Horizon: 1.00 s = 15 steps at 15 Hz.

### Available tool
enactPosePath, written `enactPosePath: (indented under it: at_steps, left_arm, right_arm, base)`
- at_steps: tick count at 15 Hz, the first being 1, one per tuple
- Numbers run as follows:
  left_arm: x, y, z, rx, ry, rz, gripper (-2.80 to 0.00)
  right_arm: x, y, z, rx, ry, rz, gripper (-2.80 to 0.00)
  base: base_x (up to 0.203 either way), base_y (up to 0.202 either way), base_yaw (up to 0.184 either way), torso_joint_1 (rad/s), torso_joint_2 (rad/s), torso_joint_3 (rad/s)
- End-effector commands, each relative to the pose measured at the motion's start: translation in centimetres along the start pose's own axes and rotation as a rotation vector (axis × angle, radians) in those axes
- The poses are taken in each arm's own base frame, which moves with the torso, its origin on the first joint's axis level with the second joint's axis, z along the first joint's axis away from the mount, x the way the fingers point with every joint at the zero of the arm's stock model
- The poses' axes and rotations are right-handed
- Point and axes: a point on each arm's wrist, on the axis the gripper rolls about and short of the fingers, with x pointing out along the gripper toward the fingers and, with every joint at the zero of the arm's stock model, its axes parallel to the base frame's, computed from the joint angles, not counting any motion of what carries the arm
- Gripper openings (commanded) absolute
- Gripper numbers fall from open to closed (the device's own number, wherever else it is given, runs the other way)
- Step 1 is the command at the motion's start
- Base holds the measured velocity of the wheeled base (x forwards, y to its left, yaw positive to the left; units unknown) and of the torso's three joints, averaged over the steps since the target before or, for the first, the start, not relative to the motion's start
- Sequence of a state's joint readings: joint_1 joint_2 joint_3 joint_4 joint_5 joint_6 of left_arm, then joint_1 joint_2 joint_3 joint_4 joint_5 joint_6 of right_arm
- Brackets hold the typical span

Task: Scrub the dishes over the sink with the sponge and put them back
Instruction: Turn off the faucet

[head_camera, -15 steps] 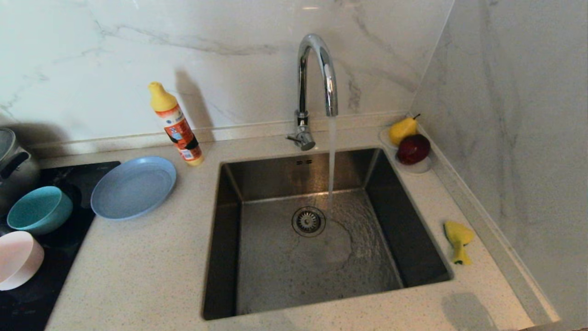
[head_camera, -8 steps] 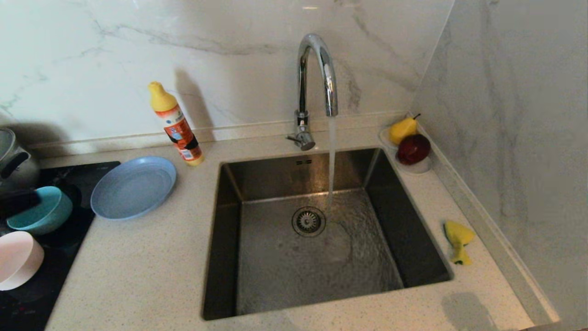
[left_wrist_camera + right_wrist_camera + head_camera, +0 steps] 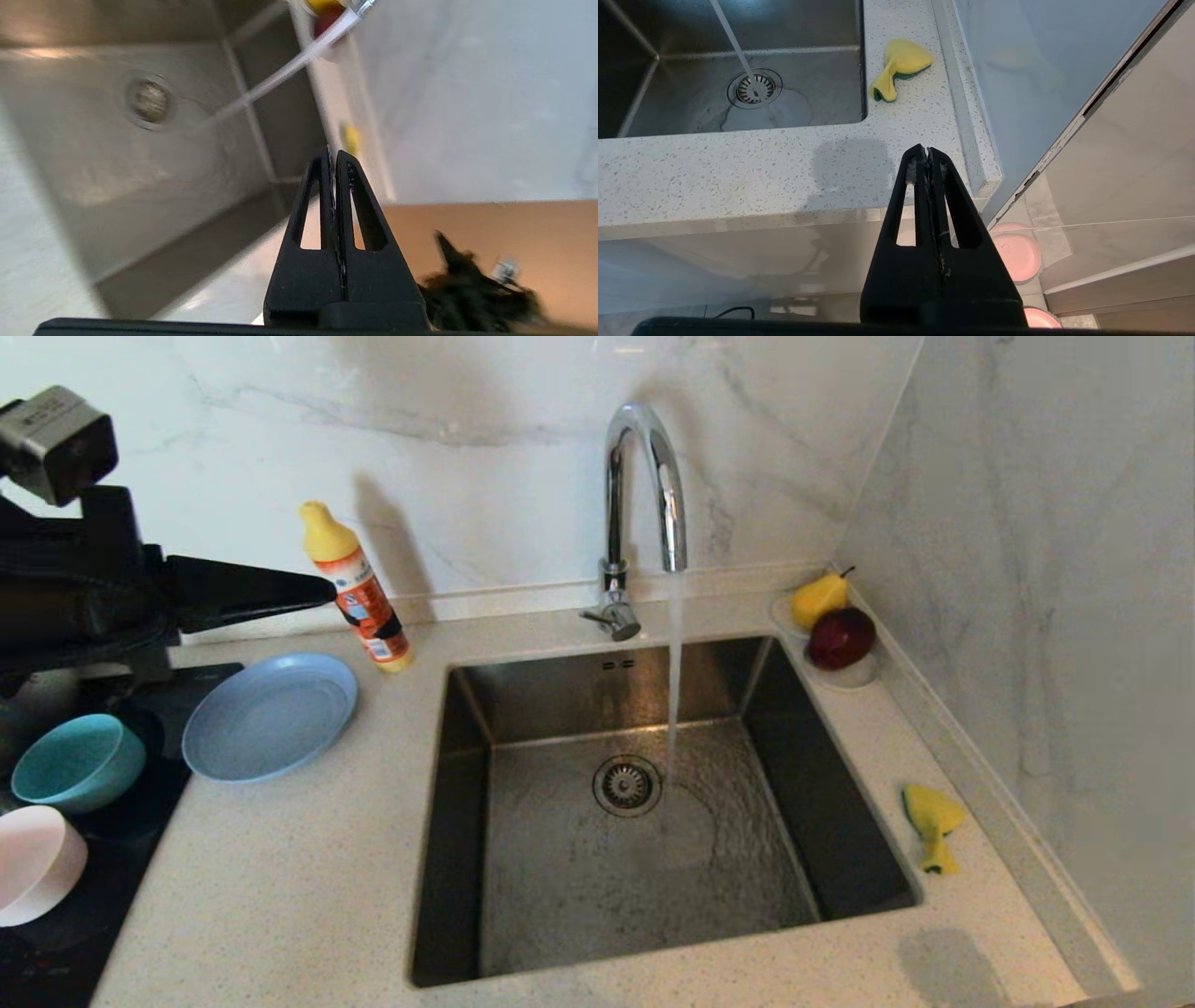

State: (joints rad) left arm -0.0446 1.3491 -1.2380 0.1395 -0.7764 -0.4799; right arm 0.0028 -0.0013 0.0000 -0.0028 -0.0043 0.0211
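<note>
- Starting at the far left of the head view, the pale pink dish (image 3: 33,863) and teal bowl (image 3: 77,761) sit on the black cooktop (image 3: 121,859); both look light, stiff and matte, so a pinch on the rim should hold
- The left gripper (image 3: 322,586) hangs above them with its fingers pressed together, holding nothing, its tip by the orange detergent bottle (image 3: 359,593)
- The blue-grey plate (image 3: 271,714) lies on the counter (image 3: 280,887) beside the bowl; shallow and wide, it is probably best taken at its raised edge
- The sink (image 3: 467,821) is bare inside, with the tap (image 3: 644,485) running
- The sponge (image 3: 931,826) lies on the counter just right of the sink; soft, likely wet, it should be gripped across its pinched waist
- The right gripper (image 3: 928,151) is parked above the counter front, fingers together, nothing held
</note>
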Motion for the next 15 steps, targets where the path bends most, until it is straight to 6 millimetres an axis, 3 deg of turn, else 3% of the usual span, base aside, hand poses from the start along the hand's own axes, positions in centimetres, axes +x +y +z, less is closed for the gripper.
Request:
enactPosePath:
  at_steps: [1,6,15]
  left_arm:
    - [4.0,3.2,0.3,-0.077,0.087,-0.004,-2.80]
    - [9.8,6.4,-1.2,-0.126,0.213,-0.046,-2.80]
    - [19.7,7.3,-3.8,-0.090,0.325,-0.158,-2.80]
  right_arm:
    - [0.0,0.0,0.0,0.000,-0.001,0.000,-2.80]
    - [0.0,0.0,0.0,0.000,-0.001,0.000,-2.80]
    - [0.0,0.0,0.0,0.000,-0.001,0.000,-2.80]
  base:
    - [0.000,0.000,0.000,0.000,0.00,0.000]
    - [0.000,0.000,0.000,0.000,0.00,0.000]
    - [0.000,0.000,0.000,0.000,0.00,0.000]
